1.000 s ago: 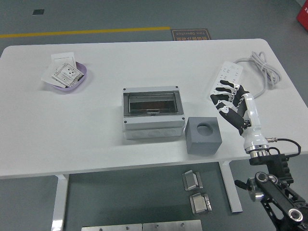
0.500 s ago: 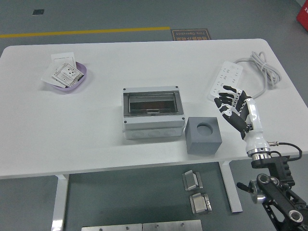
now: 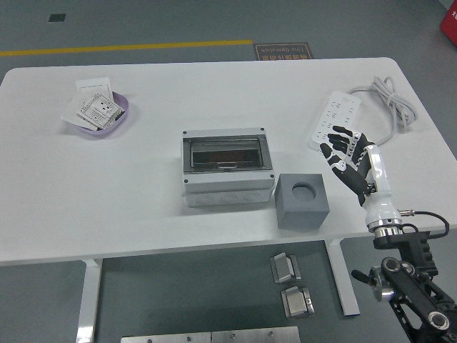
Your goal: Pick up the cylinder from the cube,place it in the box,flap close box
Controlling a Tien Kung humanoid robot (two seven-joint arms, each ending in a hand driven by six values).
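Observation:
A grey cube (image 3: 302, 201) sits near the table's front edge, with a round hole in its top face; I cannot tell whether a cylinder is inside. To its left stands a grey box (image 3: 227, 170) with a dark transparent flap over its front. My right hand (image 3: 344, 148) hovers to the right of the cube, over the table, fingers spread and holding nothing. The left arm is out of view.
A white power strip (image 3: 333, 118) with a coiled cable (image 3: 389, 100) lies behind my right hand. A purple dish (image 3: 121, 118) with white cards sits at the far left. The white table (image 3: 107, 193) ends just in front of the cube.
My right hand has drawn back slightly to the right, away from the cube. The cube and the box have not moved.

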